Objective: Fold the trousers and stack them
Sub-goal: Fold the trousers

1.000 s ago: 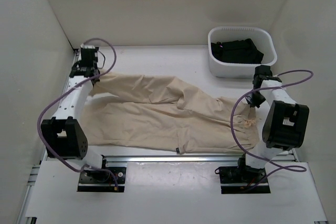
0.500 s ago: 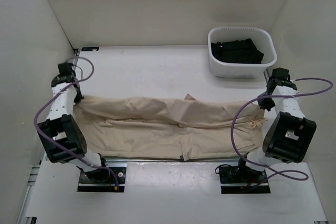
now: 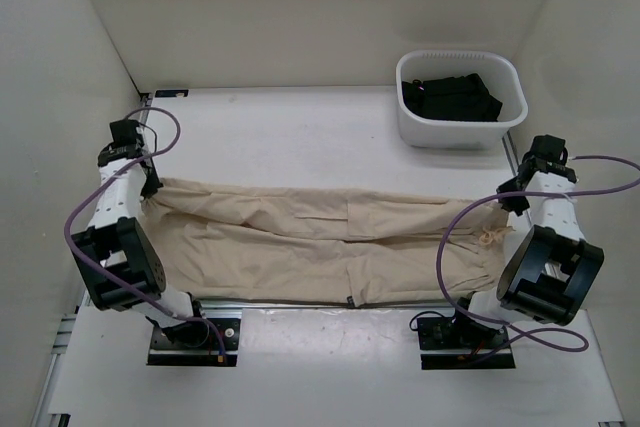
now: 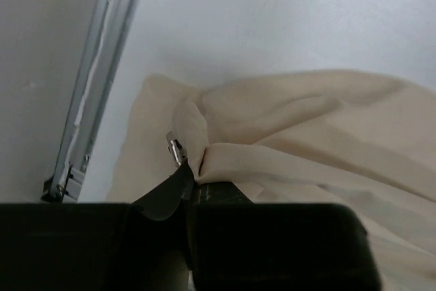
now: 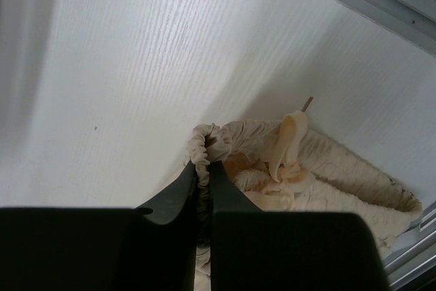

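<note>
The beige trousers (image 3: 320, 242) lie stretched left to right across the near half of the table, one leg folded over the other. My left gripper (image 3: 150, 185) is shut on the leg hem at the left end; the left wrist view shows the fabric (image 4: 286, 127) pinched at my fingertips (image 4: 182, 172). My right gripper (image 3: 507, 209) is shut on the gathered waistband at the right end; the right wrist view shows the elastic band (image 5: 204, 151) between the fingers and the tied drawstring (image 5: 289, 148) beside it.
A white basket (image 3: 410, 122) at the back right holds black garments (image 3: 450, 97). White walls close in the left, back and right. A metal rail (image 4: 88, 114) runs along the left table edge. Bare table surface lies behind the trousers.
Both grippers pulled the trousers outward, the left one also toward the near edge. The upper leg came down over the lower one, and the cloth now lies flatter and tauter.
</note>
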`<state>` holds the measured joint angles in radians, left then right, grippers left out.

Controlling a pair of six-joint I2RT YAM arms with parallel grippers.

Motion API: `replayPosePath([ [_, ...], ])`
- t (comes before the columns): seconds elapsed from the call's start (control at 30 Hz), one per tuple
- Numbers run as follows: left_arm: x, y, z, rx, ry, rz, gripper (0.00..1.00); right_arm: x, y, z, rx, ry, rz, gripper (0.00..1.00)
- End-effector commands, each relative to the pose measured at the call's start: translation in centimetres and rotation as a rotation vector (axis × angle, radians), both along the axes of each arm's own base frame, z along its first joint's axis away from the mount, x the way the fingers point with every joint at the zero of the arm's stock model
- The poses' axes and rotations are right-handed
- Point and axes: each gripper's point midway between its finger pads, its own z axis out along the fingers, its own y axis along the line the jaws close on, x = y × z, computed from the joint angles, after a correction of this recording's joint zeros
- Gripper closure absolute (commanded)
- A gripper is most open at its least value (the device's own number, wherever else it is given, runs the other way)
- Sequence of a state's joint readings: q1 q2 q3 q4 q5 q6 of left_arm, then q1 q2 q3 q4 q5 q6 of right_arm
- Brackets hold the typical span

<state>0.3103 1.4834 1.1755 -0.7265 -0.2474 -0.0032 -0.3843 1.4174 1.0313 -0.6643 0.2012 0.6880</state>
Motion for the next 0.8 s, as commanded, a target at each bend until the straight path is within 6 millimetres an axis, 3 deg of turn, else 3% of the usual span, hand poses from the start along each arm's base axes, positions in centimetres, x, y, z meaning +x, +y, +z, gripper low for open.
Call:
replayPosePath([
  [0.0,0.0,1.8,1.9,0.049,-0.047,0.048,0.86,1.4,-1.2,1.5,-0.047,-0.066,-0.002,1.0],
  [0.1,2.1,2.6,4.8,0.058,-0.126,0.047,0.86,2.8,-0.9,2.4,-0.02,-0.113,0.012,1.0],
  [0.13,2.9,2.9,4.9,0.058,-0.127,0.047,0.86,3.1,-0.6,2.4,0.0,-0.118,0.023,1.0],
  [0.17,4.3,3.6,7.2,0.085,-0.179,0.054,0.86,4.0,-0.5,3.2,0.008,-0.157,0.037,1.0],
  [0.2,4.9,3.9,8.1,0.098,-0.198,0.061,0.86,4.7,-0.1,3.8,0.045,-0.197,0.047,1.0],
  [0.27,5.1,4.9,10.4,0.147,-0.223,0.094,0.86,4.8,0.7,4.6,0.074,-0.218,0.069,1.0],
  [0.3,4.5,5.5,10.2,0.153,-0.208,0.114,0.86,4.2,0.9,4.7,0.081,-0.203,0.067,1.0],
  [0.33,3.5,5.9,11.5,0.165,-0.236,0.134,0.86,3.3,1.0,4.6,0.092,-0.178,0.056,1.0],
  [0.37,1.6,5.7,9.8,0.154,-0.175,0.148,0.86,1.2,2.1,3.9,0.128,-0.124,0.056,1.0],
  [0.4,-0.1,5.5,10.3,0.159,-0.184,0.159,0.86,-0.2,2.5,3.5,0.147,-0.101,0.046,1.0],
  [0.43,-1.4,5.7,8.2,0.151,-0.12,0.178,0.86,-1.6,3.1,3.1,0.16,-0.074,0.043,1.0],
  [0.47,-3.7,6.0,8.3,0.164,-0.127,0.216,0.86,-3.3,3.4,3.6,0.135,-0.077,0.033,1.0],
  [0.5,-6.7,5.6,4.9,0.145,-0.032,0.243,0.86,-6.1,4.3,2.0,0.151,0.006,0.017,1.0],
  [0.57,-11.3,6.2,3.3,0.159,0.024,0.333,0.86,-9.1,4.1,1.9,0.097,0.049,-0.027,1.0],
  [0.6,-13.9,5.5,0.2,0.128,0.101,0.356,0.86,-11.0,5.0,0.5,0.11,0.111,-0.037,1.0],
  [0.67,-17.2,5.0,-2.1,0.098,0.166,0.408,0.86,-12.4,5.8,-0.6,0.115,0.115,-0.039,0.93],
  [0.7,-19.8,4.4,-4.7,0.059,0.242,0.448,0.86,-13.6,6.0,-1.9,0.116,0.155,-0.046,0.93],
  [0.77,-20.9,4.2,-6.2,0.033,0.255,0.478,0.86,-14.1,5.9,-2.5,0.105,0.167,-0.051,0.93],
])
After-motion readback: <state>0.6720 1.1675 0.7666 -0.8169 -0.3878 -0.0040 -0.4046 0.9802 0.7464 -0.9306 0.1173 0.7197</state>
